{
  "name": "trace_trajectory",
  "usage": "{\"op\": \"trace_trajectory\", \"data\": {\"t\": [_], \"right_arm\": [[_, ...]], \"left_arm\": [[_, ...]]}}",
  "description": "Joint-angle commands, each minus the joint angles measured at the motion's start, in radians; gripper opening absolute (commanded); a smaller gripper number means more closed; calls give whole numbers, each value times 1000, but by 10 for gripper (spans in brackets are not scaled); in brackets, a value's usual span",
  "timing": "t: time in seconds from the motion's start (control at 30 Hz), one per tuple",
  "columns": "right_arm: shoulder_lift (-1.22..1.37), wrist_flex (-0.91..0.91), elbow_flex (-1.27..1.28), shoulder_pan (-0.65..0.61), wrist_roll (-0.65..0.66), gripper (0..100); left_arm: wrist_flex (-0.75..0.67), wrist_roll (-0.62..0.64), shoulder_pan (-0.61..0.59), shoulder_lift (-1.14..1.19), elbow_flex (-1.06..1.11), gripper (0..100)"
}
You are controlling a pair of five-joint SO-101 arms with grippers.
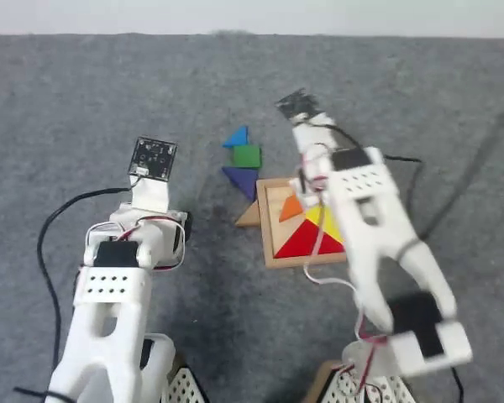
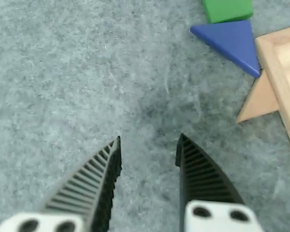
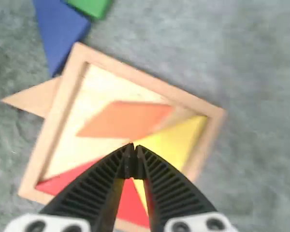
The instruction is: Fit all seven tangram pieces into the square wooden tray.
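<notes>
We count three pieces in the square wooden tray (image 1: 265, 227): orange parallelogram (image 3: 125, 118), yellow triangle (image 3: 176, 140) and red triangle (image 1: 307, 241). Four wait on the table (image 1: 109, 92) beside it: light blue triangle (image 1: 237, 138), green square (image 1: 246, 155), dark blue triangle (image 1: 242, 180) and tan triangle (image 1: 249, 217). Our right end effector (image 3: 134, 147) hangs clenched and empty over the tray, while the left end effector (image 2: 147, 145) is released.

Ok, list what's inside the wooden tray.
Inside the tray: an orange parallelogram, a yellow triangle and a red triangle. The right gripper hides where red and yellow meet.

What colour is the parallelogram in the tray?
The parallelogram is orange, clearest in the right wrist view.
</notes>
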Motion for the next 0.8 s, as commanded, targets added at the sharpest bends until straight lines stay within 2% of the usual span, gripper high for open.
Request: {"op": "trace_trajectory", "data": {"t": [0.0,0.33,0.77], "right_arm": [[104,-28,-135,-58,-48,7],[308,-50,-224,-73,-78,7],[321,-48,-219,88,-14,7]], "left_arm": [[-25,15,-6,-9,-7,180],[-25,12,-5,-9,-5,180],[-25,12,-3,-9,-4,180]]}}
